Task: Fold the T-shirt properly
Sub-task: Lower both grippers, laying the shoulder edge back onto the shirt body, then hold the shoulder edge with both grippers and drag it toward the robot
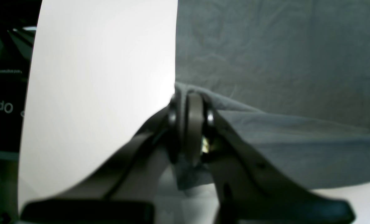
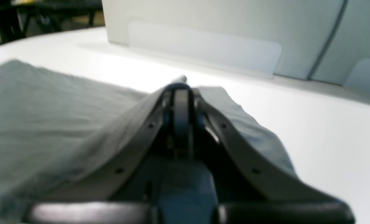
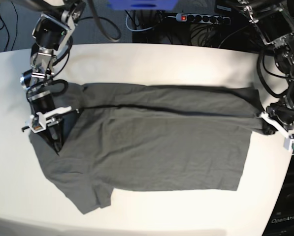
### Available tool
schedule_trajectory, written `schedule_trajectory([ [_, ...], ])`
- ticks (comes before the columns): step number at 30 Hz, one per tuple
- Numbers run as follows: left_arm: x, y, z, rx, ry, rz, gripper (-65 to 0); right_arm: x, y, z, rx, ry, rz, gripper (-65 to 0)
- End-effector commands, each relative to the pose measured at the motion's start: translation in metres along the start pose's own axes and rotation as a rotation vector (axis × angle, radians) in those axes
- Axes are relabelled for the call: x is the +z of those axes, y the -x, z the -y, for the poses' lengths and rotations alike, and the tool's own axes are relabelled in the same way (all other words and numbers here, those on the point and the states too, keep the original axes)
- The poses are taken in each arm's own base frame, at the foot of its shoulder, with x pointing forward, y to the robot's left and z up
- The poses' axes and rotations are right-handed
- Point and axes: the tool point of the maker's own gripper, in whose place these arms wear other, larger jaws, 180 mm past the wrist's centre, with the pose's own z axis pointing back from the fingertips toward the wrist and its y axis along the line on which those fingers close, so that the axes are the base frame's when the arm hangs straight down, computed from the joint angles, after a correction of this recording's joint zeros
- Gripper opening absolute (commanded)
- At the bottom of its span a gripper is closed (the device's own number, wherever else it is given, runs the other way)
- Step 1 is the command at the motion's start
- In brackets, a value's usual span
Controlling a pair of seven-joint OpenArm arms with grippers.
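Right gripper at the table's left end, clenched on the T-shirt near its shoulder. T-shirt spread flat across the middle, one sleeve pointing toward the near edge, far strip apparently folded over. Left gripper at the right end, pinched shut on the hem corner, cloth lifted slightly.

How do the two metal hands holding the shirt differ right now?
The right gripper pinches the T-shirt at its sleeve end; the left gripper pinches the opposite, straight-edged end. The right reaches in over the cloth; the left sits at the table edge, on the cloth's corner. Both have jaws shut on fabric.
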Motion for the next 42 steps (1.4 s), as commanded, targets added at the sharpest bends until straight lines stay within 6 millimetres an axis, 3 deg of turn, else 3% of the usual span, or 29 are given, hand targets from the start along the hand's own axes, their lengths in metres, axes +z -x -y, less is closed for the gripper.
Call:
schedule_trajectory([
  [1, 0.003, -0.012, -0.006, -0.021, -0.018, 0.034, -62.6, -0.008, -0.014, 0.01, 0.006, 0.014, 0.057, -64.3],
  [5, -0.002, -0.005, -0.013, -0.029, -0.055, -0.001, -62.6, -0.01, -0.003, 0.022, -0.014, 0.019, 0.029, -64.3],
  [15, -0.017, -0.01, 0.018, -0.133, -0.011, 0.012, -62.6, -0.003, 0.008, 0.031, -0.01, 0.012, -0.017, -64.3],
  [21, -0.016, -0.023, 0.013, -0.133, -0.025, 0.037, -62.6, -0.01, 0.003, 0.033, -0.004, 0.01, -0.003, -64.3],
  [32, -0.025, -0.007, 0.003, -0.11, -0.028, -0.019, -62.6, -0.012, 0.011, 0.022, 0.008, -0.019, -0.034, -64.3],
  [39, -0.026, -0.01, 0.002, -0.107, -0.027, -0.015, -62.5, -0.011, 0.014, 0.019, 0.019, -0.033, -0.052, -64.1],
  [42, -0.026, -0.012, 0.002, -0.107, -0.03, -0.011, -62.4, -0.011, 0.014, 0.019, 0.021, -0.034, -0.048, -59.9],
])
